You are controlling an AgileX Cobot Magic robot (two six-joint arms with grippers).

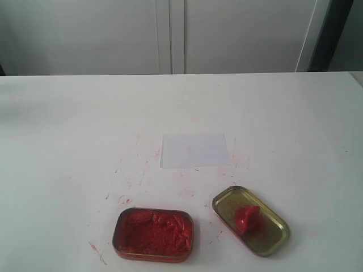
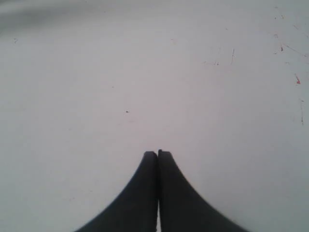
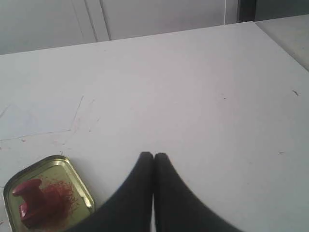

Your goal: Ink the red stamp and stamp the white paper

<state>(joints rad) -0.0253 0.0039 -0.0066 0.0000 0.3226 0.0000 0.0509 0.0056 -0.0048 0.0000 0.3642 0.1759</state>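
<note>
The red stamp (image 1: 248,219) lies on its side inside the gold oval tin lid (image 1: 272,238), near the table's front right; the right wrist view shows the stamp (image 3: 30,203) in the lid (image 3: 77,181) too. The white paper (image 1: 194,150) lies flat at mid-table, also faintly visible in the right wrist view (image 3: 29,118). The red tin of ink paste (image 1: 153,233) sits at the front, left of the lid. My right gripper (image 3: 154,154) is shut and empty, beside the lid. My left gripper (image 2: 158,152) is shut and empty over bare tabletop. Neither gripper appears in the exterior view.
Red ink smears and scratches (image 1: 127,181) mark the white tabletop between the paper and the tins. White cabinet doors (image 1: 170,34) stand behind the table's far edge. A dark vertical post (image 1: 326,34) is at the back right.
</note>
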